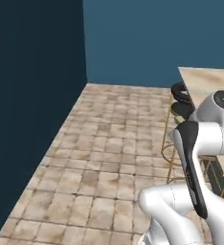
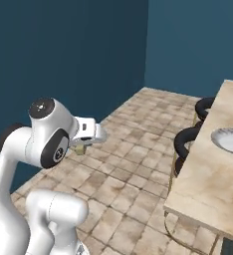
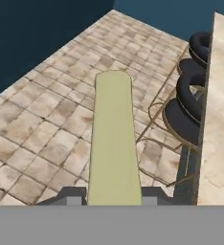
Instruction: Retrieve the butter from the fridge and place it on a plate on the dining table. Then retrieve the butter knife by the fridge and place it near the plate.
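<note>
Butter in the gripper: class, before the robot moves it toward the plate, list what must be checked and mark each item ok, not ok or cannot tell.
1. butter sits between the gripper fingertips: ok.
2. Grip firm enough for travel: cannot tell.
3. plate in sight on the dining table: ok.
4. Plate surface free: cannot tell, partly cut off.
5. Gripper already over the table: not ok, floor and stools lie below.

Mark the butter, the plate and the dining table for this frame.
butter (image 3: 113,139), hand view, middle of the stick.
plate (image 2: 231,140), right base view, inner face.
dining table (image 2: 208,184), right base view, bare top near its edge.
</note>
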You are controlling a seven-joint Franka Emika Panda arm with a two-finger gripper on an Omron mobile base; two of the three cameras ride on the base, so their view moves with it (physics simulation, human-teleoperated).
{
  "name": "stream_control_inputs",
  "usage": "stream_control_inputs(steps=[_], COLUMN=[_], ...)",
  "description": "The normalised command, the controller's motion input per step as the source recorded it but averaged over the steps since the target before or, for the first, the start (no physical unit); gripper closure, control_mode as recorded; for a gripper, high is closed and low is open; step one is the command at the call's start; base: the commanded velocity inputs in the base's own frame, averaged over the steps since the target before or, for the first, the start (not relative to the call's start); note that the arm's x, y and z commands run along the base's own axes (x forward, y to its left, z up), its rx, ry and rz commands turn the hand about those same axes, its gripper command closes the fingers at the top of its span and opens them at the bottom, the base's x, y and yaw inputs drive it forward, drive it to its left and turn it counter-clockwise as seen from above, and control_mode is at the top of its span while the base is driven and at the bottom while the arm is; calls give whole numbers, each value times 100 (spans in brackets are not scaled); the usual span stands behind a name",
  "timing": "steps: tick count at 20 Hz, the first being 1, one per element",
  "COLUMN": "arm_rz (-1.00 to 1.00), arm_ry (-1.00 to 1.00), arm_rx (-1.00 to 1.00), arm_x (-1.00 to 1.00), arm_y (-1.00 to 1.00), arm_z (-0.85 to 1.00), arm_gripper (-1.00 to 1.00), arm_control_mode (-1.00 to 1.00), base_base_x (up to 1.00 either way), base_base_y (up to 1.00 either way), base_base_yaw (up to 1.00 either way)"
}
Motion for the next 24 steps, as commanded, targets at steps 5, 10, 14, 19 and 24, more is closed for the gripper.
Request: stream_control_inputs(steps=[5, 10, 14, 19, 24], arm_rz=[0, 0, 0, 0, 0], arm_ry=[0, 0, 0, 0, 0], arm_rx=[0, 0, 0, 0, 0], arm_x=[0, 0, 0, 0, 0], arm_y=[0, 0, 0, 0, 0], arm_z=[0, 0, 0, 0, 0], arm_gripper=[100, 100, 100, 100, 100], arm_control_mode=[100, 100, 100, 100, 100], base_base_x=[87, 75, 64, 54, 65], base_base_y=[92, 80, 75, 71, 75], base_base_yaw=[-74, -76, -79, -83, -79])
